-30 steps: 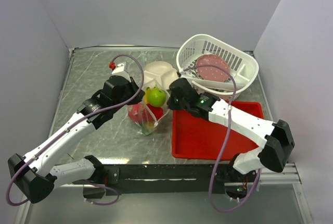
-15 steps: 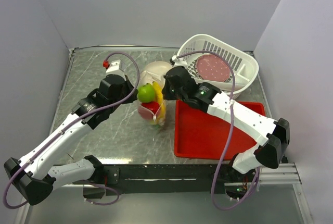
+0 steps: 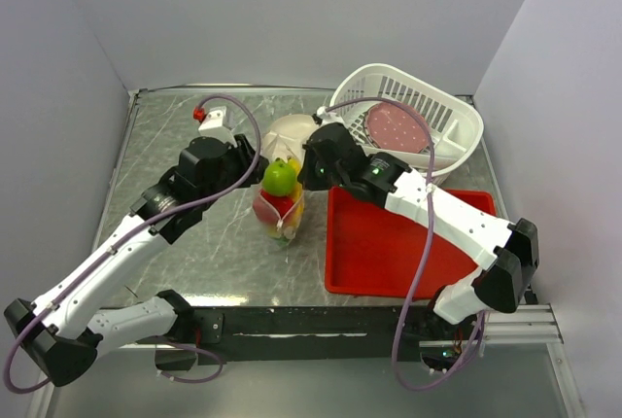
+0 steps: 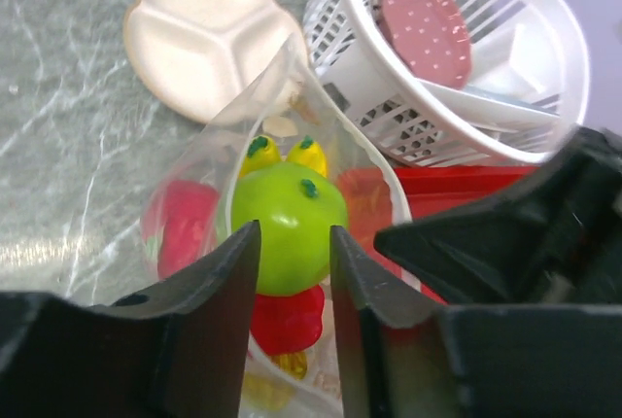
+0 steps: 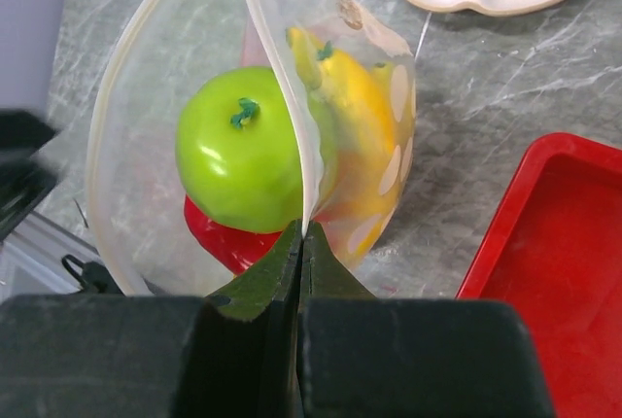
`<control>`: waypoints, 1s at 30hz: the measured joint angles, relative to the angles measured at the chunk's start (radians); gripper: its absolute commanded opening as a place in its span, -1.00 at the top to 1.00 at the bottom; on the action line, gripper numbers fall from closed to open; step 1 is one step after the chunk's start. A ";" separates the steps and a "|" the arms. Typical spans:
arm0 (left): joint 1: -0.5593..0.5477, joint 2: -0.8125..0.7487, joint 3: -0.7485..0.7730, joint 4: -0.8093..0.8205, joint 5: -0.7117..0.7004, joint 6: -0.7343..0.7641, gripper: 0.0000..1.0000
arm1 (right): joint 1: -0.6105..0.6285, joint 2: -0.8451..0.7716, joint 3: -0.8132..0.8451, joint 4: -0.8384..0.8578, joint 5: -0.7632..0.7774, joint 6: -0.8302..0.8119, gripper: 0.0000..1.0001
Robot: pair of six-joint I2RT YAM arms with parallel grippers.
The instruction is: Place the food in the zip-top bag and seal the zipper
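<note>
The clear dotted zip-top bag [image 3: 280, 216] stands upright mid-table between both grippers. The green apple [image 3: 280, 178] sits in its open mouth, on top of the red dragon fruit [image 3: 269, 206] and the yellow banana [image 5: 355, 117]. My right gripper [image 3: 307, 175] is shut on the bag's right rim, the zipper strip [image 5: 282, 97], pinched at the fingertips [image 5: 303, 230]. My left gripper [image 3: 255, 163] is at the bag's left side, its jaws parted [image 4: 294, 233]; the apple [image 4: 289, 224] shows beyond the gap, untouched. The mouth is unsealed.
A cream divided plate [image 3: 292, 134] lies just behind the bag. A white slotted basket [image 3: 457, 119] with a reddish speckled disc [image 3: 398, 126] is at the back right. A red tray [image 3: 389, 243] lies right of the bag under the right arm.
The bag went from slumped and wide to upright and narrower, shifting slightly left. Both grippers moved a little toward the far side. The apple moved left and sits at the bag's mouth.
</note>
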 measured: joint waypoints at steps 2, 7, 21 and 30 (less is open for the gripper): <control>0.000 -0.021 0.000 0.006 0.013 0.012 0.00 | -0.024 0.002 -0.003 0.005 -0.025 0.012 1.00; -0.002 -0.125 -0.028 0.006 0.058 0.040 0.03 | -0.067 0.026 -0.006 0.009 -0.061 0.047 1.00; -0.259 -0.333 -0.376 0.060 0.013 -0.048 0.18 | -0.072 0.063 0.005 0.002 -0.096 0.122 1.00; -0.507 -0.390 -0.568 0.199 -0.199 -0.077 0.28 | -0.072 0.064 0.028 -0.015 -0.115 0.148 1.00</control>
